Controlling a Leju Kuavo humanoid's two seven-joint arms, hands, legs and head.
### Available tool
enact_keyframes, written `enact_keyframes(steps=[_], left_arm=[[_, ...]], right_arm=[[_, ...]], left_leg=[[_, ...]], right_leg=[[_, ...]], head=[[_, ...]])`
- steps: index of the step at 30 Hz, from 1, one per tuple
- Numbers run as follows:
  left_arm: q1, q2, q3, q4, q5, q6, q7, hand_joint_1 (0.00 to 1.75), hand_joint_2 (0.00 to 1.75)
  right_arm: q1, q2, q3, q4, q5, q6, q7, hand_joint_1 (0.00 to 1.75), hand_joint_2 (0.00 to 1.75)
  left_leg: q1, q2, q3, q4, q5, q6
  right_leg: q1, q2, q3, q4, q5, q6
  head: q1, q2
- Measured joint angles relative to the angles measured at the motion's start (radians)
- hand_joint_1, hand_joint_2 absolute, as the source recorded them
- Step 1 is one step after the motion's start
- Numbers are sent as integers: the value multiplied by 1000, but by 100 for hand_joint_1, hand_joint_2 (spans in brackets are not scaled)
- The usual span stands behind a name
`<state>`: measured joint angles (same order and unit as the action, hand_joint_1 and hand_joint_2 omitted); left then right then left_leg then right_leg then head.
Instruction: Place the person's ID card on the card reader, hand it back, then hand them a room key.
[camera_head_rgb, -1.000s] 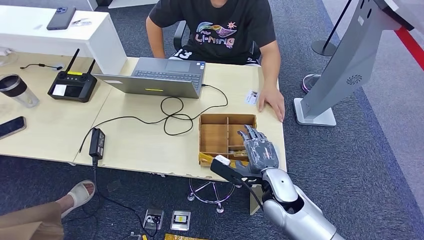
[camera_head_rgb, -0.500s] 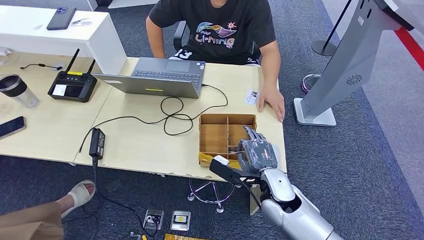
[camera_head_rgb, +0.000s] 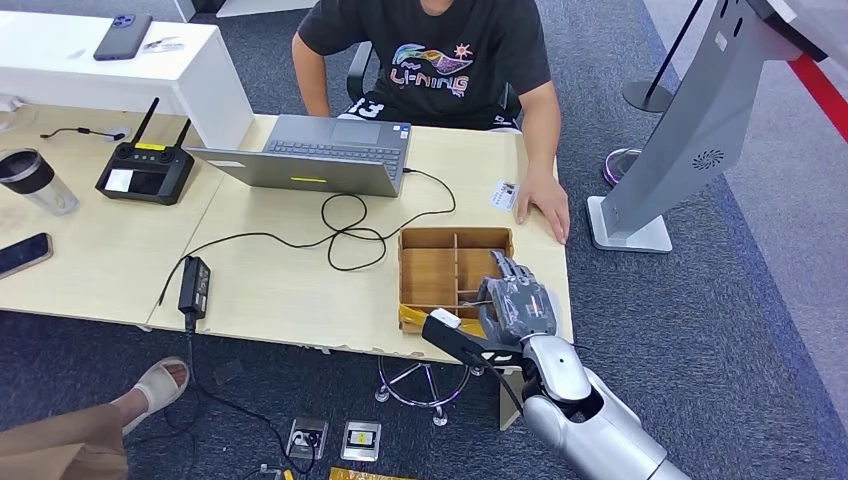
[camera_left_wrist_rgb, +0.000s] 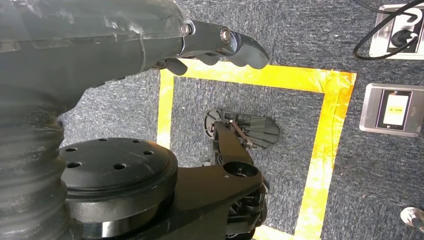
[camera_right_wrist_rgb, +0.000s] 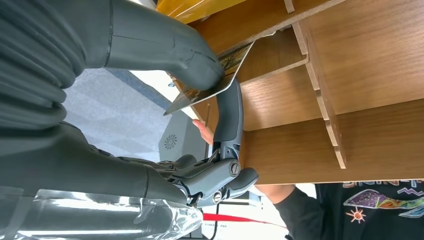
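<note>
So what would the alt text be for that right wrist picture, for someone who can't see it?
The robot's right hand pinches a card between thumb and finger at the wooden divided tray. Past the tray sits a person in a black printed shirt.

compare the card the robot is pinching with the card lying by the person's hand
The pinched card is held between the right hand's thumb and a finger, tilted over the wooden tray; the table card lies flat on the table. The pinched card is at the near edge by the robot; the table card is at the far edge beside the person's hand. Both are thin printed cards.
</note>
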<state>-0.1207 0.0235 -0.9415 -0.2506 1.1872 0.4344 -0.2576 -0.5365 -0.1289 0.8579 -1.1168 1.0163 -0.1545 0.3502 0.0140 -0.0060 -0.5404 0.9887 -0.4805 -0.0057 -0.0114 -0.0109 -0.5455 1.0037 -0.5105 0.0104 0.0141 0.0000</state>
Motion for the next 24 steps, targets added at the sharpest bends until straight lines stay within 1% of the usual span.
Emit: enact_keyframes(steps=[7,10,16,24], left_arm=[[0,0,0,0,1,7,-1,0,175],[0,1,0,0,4,12,-4,0,175],[0,1,0,0,7,16,-17,0,175],[-1,1,0,0,7,16,-17,0,175]], right_arm=[[-2,0,-2,0,30,-45,8,164,175],[-7,0,-14,-21,58,-65,21,163,175],[-29,-4,-55,-129,120,-92,35,159,175],[-63,-13,-98,-293,165,-91,37,155,175]], left_leg=[[0,0,0,0,0,0],[0,0,0,0,0,0],[0,0,0,0,0,0],[0,1,0,0,0,0]], right_leg=[[0,0,0,0,0,0],[0,0,0,0,0,0],[0,0,0,0,0,0],[0,1,0,0,0,0]], head=[[0,0],[0,0],[0,0],[0,0]])
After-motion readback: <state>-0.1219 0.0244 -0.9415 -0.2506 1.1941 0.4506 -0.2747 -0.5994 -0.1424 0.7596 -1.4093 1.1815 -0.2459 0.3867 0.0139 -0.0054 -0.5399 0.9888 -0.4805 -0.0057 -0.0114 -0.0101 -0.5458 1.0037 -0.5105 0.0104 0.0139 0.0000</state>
